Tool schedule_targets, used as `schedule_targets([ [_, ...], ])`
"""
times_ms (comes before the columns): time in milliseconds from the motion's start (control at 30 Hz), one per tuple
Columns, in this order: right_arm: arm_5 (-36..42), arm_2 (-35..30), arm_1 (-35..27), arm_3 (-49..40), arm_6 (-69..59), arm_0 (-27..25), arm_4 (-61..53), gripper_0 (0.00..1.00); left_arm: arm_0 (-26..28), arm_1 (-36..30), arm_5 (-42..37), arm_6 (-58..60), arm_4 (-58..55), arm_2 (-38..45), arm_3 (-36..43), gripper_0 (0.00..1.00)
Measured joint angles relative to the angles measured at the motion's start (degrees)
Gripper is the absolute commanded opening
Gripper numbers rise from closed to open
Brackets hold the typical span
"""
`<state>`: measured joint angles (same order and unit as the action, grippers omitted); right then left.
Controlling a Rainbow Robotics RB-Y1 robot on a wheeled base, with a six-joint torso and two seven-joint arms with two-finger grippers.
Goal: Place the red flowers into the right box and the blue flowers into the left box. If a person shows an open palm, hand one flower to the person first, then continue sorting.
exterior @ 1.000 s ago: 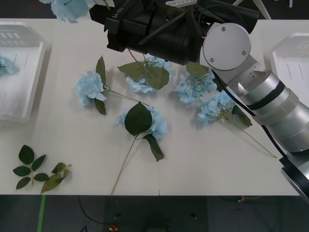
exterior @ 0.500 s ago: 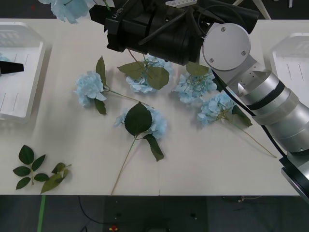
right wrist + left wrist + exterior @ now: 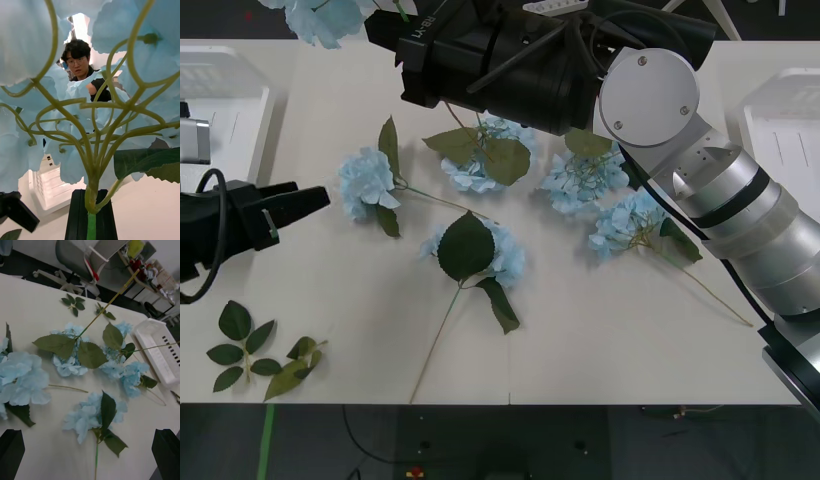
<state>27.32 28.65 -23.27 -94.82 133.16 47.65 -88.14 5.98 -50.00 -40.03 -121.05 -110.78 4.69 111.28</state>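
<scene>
Several blue flowers lie spread over the middle of the white table. My right gripper is raised beyond the table's far left part, shut on the stalk of one blue flower. My left gripper reaches in from the left and is open, just left of the leftmost blue flower and not touching it. The left box sits at the table's left edge and the right box at its right edge. Red flowers are out of view.
Flowerless leaf sprigs lie at the front left. The right arm crosses over the table's back right. Behind the held flower head a person faces me with a hand at chest height; whether the palm is open is hidden by petals.
My left gripper has come away from over the left box, moving right and toward me to the leftmost loose flower. The right arm and its flower have stayed still.
</scene>
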Motion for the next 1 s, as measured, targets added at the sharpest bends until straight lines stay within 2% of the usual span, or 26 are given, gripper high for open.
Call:
schedule_targets([
  [167, -0.01, 0.01, 0.00, 0.00, 0.00, 0.00, 0.00, 0.00, -2.59, 7.61, 4.06, 0.00, -1.34, -4.76, 0.01, 1.00],
  [367, -0.01, 0.03, 0.00, 0.00, 0.00, 0.00, 0.00, 0.00, -7.30, 12.77, 9.87, 0.00, -2.36, -13.54, 0.00, 1.00],
  [700, -0.01, 0.11, 0.00, 0.01, 0.01, 0.00, 0.27, 0.00, -12.20, 18.90, 15.87, 0.00, -1.71, -19.78, 0.01, 1.00],
  [1000, -0.01, 0.21, 0.00, 0.03, 0.06, 0.00, 0.29, 0.00, -15.33, 21.38, 21.86, 0.00, 0.03, -23.23, -0.15, 1.00],
])
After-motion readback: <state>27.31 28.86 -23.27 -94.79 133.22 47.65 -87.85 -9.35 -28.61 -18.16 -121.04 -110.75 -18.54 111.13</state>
